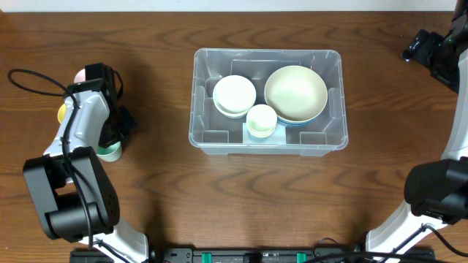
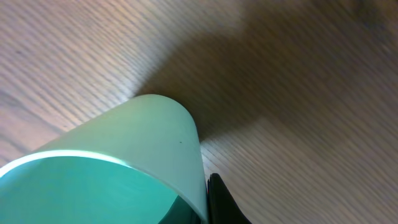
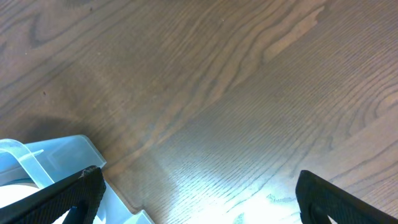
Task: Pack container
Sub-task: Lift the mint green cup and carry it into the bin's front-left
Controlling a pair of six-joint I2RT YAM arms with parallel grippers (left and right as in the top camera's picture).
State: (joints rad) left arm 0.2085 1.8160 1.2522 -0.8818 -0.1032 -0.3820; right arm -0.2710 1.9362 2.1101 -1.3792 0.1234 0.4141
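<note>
1. The left gripper [image 1: 111,143] is closed tight on the green cup [image 2: 143,143]. One black finger [image 2: 219,200] presses the outside of the cup's wall, and the other finger is hidden. From overhead, the cup seems to sit on the table [image 1: 241,197] directly under the hand, so I judge it gripped but not yet lifted.
2. Just behind the left hand, partly hidden by the arm, are a yellow piece [image 1: 62,113] and, further back, a pink piece [image 1: 80,75]. I cannot tell what kind of dishes they are. Both are outside the bin, so they probably remain to be packed.
3. Well off to that hand's right, mid-table, stands the container [image 1: 268,51]. It already holds the white bowls [image 1: 234,93] on the side nearest the hand. A small cup [image 1: 261,118] sits just past them toward the front wall, and a big bowl [image 1: 295,93] is on the far side. The front corners look free.
4. Farthest away, beyond the container's far back corner, the right gripper [image 3: 205,196] hangs over bare wood. Its jaws are spread wide and hold nothing.
5. Progress looks past halfway. Three sets of dishes are in, one cup is in hand and needs carrying over, and two pieces wait on the table.
</note>
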